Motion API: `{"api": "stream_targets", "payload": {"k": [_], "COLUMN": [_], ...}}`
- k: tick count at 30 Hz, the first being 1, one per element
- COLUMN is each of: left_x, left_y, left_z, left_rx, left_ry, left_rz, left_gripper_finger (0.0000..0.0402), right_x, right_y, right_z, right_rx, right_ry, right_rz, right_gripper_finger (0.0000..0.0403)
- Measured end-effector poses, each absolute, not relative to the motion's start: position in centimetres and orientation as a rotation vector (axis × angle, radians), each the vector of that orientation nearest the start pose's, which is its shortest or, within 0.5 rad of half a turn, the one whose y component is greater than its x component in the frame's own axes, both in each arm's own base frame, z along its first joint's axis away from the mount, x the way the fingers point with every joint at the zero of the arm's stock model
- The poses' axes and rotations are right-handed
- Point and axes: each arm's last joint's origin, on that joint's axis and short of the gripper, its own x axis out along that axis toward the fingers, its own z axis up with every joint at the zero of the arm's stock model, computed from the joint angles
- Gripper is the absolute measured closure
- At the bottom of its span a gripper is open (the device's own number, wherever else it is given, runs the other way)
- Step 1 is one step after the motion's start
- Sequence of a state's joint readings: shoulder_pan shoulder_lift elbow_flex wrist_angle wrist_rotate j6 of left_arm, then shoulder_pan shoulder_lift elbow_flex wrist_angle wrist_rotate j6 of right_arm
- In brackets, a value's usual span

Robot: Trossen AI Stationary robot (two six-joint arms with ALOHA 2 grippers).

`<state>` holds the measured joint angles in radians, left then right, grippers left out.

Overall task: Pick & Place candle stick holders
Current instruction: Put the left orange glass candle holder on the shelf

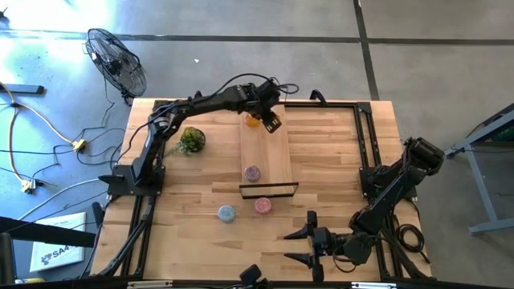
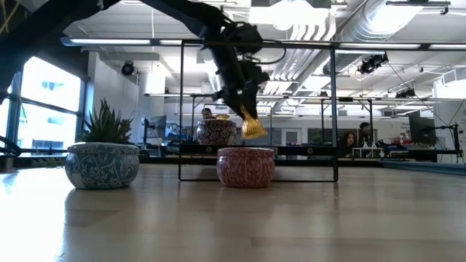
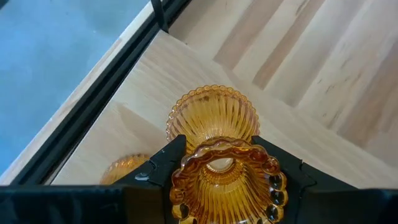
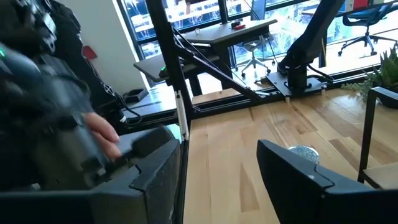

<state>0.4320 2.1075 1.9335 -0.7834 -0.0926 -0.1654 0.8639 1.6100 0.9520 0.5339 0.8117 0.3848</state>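
Observation:
My left gripper (image 1: 269, 120) reaches over the far end of a raised wooden board (image 1: 277, 160) and is shut on an amber candle stick holder (image 3: 227, 183). A second amber holder (image 3: 214, 115) stands on the board beside it. A purple holder (image 1: 252, 173) stands on the board's near part. A pink one (image 1: 263, 205) and a light-blue one (image 1: 226, 213) stand on the table in front of it. My right gripper (image 1: 301, 238) waits open near the table's front edge, holding nothing. My left gripper pinches the amber holder between its two fingers (image 3: 165, 163), one on each side, just under the scalloped rim (image 3: 186, 163). The fingers slant down from above. In the low view the holder (image 2: 253, 129) hangs tilted below the fingers, a little above the board.
A small green potted plant (image 1: 191, 140) stands on the table left of the board. A black metal frame (image 2: 258, 109) rises at the board's near end. A fan (image 1: 116, 60) stands on the floor beyond the table's far left corner. People sit in the room behind.

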Motion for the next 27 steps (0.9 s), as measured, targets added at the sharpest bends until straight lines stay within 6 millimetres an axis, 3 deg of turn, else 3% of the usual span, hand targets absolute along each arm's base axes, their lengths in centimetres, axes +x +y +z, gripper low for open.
{"api": "stream_targets", "payload": {"k": [6,11,19,27], "left_x": [42.9,42.9,43.0,43.2], "left_y": [20.0,19.9,19.9,20.0], "left_z": [24.6,24.5,24.5,25.6], "left_rx": [-0.313,-0.271,-0.258,-0.232], "left_ry": [0.936,0.951,0.943,0.926], "left_rz": [0.531,0.485,0.465,0.454], "left_gripper_finger": [0.0251,0.0243,0.0162,0.0149], "right_x": [24.2,24.2,24.2,24.2], "right_y": [25.1,25.1,25.1,25.1], "right_z": [25.4,25.4,25.4,25.4], "right_rx": [0.292,0.292,0.292,0.296], "right_ry": [0.092,0.093,0.093,0.096], "right_rz": [0.036,0.038,0.038,0.037], "right_gripper_finger": [0.0194,0.0194,0.0194,0.0194]}}
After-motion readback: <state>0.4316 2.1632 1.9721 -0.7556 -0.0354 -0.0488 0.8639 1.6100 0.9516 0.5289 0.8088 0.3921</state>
